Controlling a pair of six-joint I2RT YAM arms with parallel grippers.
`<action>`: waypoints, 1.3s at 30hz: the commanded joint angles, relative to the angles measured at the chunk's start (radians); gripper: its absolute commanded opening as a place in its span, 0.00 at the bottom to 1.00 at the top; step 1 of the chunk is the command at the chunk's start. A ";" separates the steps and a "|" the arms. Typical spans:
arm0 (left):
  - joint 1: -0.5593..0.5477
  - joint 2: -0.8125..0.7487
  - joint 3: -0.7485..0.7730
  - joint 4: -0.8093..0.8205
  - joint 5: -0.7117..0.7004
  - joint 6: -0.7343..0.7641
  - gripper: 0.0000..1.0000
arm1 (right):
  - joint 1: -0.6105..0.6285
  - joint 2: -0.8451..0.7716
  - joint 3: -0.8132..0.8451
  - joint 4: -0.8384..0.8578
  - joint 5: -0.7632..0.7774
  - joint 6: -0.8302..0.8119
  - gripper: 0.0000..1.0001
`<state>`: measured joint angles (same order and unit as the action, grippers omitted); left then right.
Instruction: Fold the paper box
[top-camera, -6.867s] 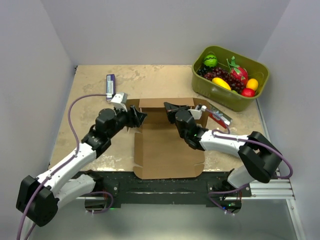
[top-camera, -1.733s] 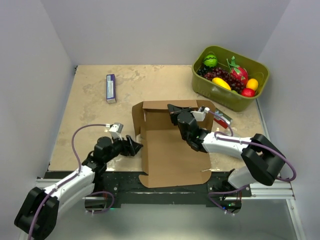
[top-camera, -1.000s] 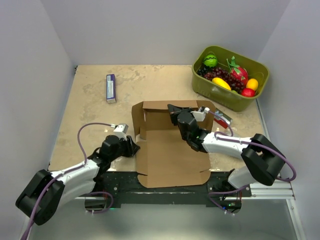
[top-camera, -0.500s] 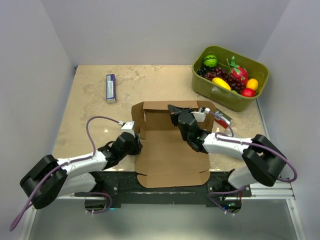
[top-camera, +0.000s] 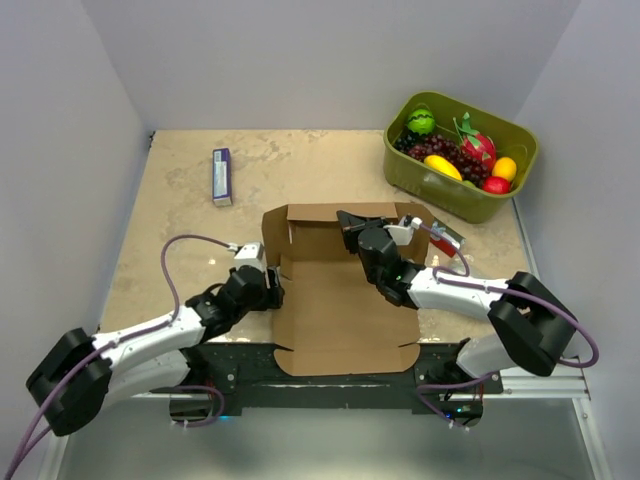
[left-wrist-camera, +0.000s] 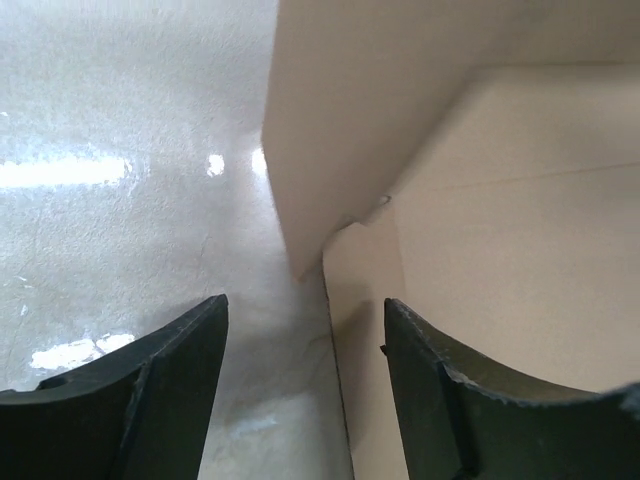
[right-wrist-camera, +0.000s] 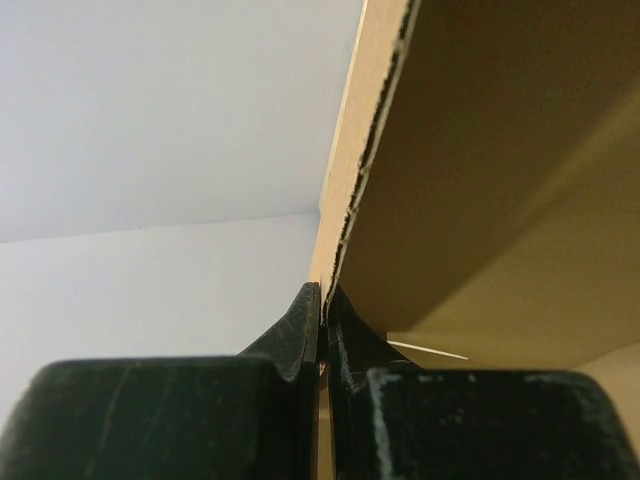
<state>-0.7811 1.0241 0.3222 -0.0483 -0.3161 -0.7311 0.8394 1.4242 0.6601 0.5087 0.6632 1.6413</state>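
Observation:
The brown paper box (top-camera: 340, 305) lies partly folded at the table's near middle, with its far wall and left flap raised. My right gripper (top-camera: 347, 222) is shut on the top edge of the raised far wall (right-wrist-camera: 440, 150), the cardboard pinched between its fingers (right-wrist-camera: 305, 320). My left gripper (top-camera: 272, 290) is open at the box's left edge. In the left wrist view its fingers (left-wrist-camera: 170, 380) straddle the edge of the flat base panel (left-wrist-camera: 500, 250), below the raised left flap (left-wrist-camera: 330, 120); it holds nothing.
An olive-green bin (top-camera: 460, 155) of toy fruit stands at the far right. A small purple-and-white box (top-camera: 221, 176) lies at the far left. A red packet (top-camera: 445, 238) lies right of the paper box. The box's near edge overhangs the black rail at the table front.
My left arm came down from above the left flap to the box's left edge. The box slid nearer. My right gripper stayed clamped on the far wall.

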 joint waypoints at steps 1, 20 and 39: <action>0.000 -0.131 0.008 -0.019 0.026 0.047 0.73 | 0.007 -0.013 -0.027 -0.104 0.052 -0.047 0.00; 0.006 0.051 0.307 -0.108 -0.167 0.257 0.49 | 0.007 -0.016 -0.034 -0.090 0.044 -0.049 0.00; 0.003 0.143 0.379 -0.012 -0.061 0.240 0.25 | 0.007 0.016 -0.022 -0.084 0.036 -0.051 0.00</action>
<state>-0.7792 1.1496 0.6350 -0.1486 -0.4110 -0.4881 0.8410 1.4181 0.6521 0.5121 0.6846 1.6409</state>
